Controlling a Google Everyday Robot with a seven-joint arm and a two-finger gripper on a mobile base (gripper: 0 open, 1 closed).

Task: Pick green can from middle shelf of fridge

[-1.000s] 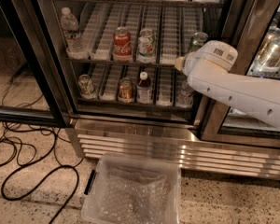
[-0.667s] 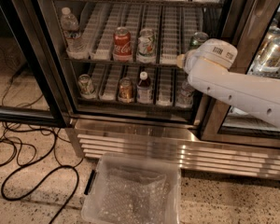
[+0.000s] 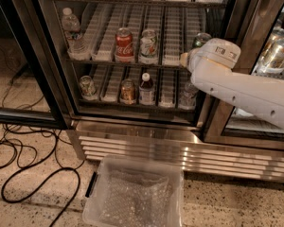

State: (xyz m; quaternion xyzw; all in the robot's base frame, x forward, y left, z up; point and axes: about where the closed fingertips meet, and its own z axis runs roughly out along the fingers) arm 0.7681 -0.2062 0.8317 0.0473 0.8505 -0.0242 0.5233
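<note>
Gripper (image 3: pixel 185 59) state cannot be told: the white wrist hides most of it. It sits at the front edge of the middle shelf (image 3: pixel 173 37) of the fridge (image 3: pixel 142 141). Over the last second it has lifted slightly and the green can (image 3: pixel 201 38) has not moved, so the grasp looks unfinished. That can stands just above and behind the gripper, at the shelf's right end. Left of the gripper, a red can (image 3: pixel 124 44) reads Coca-Cola. The white can (image 3: pixel 148 44) nearer it and the wrist sticker (image 3: pixel 226 50) are unreadable.
</note>
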